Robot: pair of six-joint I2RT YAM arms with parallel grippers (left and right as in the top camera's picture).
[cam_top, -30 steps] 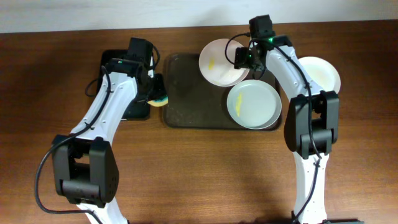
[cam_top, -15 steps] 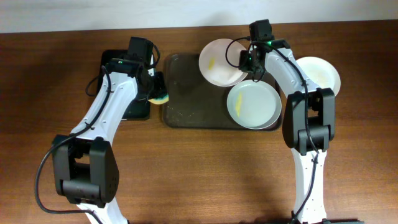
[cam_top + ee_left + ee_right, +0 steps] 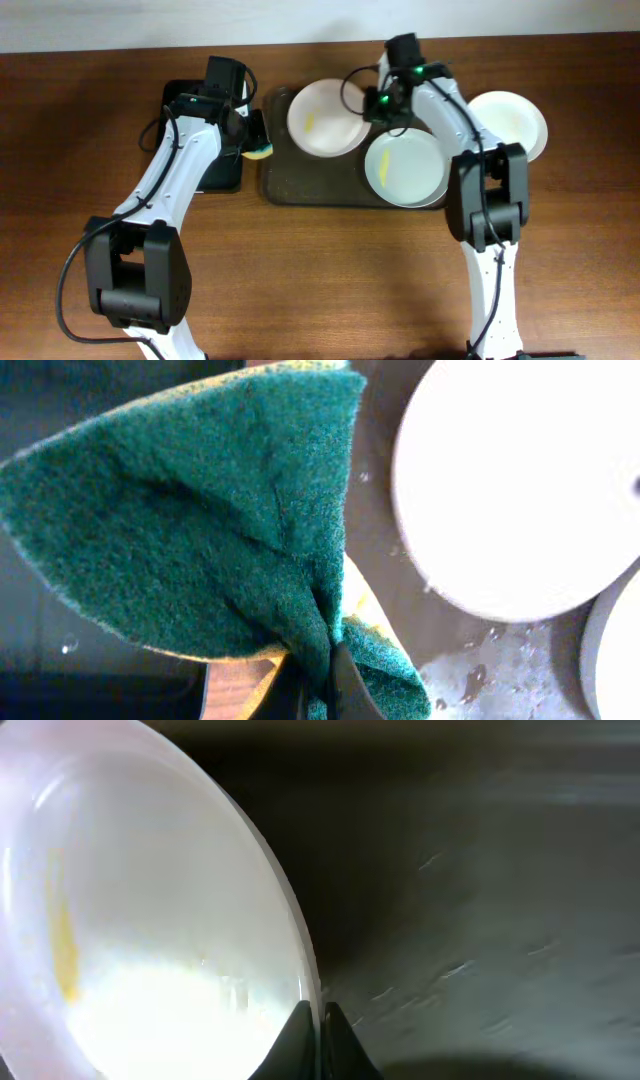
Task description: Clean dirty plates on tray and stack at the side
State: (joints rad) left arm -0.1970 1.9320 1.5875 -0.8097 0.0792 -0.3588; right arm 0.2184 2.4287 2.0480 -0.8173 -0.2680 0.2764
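My right gripper [image 3: 377, 104] is shut on the right rim of a white plate [image 3: 321, 118] with a yellow smear, in the tray's back middle. In the right wrist view both fingers [image 3: 298, 1030] pinch that plate's [image 3: 150, 920] edge over the dark tray [image 3: 480, 920]. A second plate [image 3: 405, 167] lies on the tray [image 3: 300, 175] at the front right. A third plate [image 3: 512, 118] rests on the table to the right of the tray. At the tray's left edge my left gripper [image 3: 250, 140] is shut on a green and yellow cloth [image 3: 200, 530], near the held plate [image 3: 520, 480].
A smaller black tray [image 3: 210, 172] sits left of the big tray, partly under my left arm. Water drops [image 3: 480, 680] glisten on the tray floor. Bare wooden table [image 3: 330, 270] runs along the front.
My right gripper closed on the smeared plate's rim and dragged it left across the tray. The left arm and cloth barely shifted.
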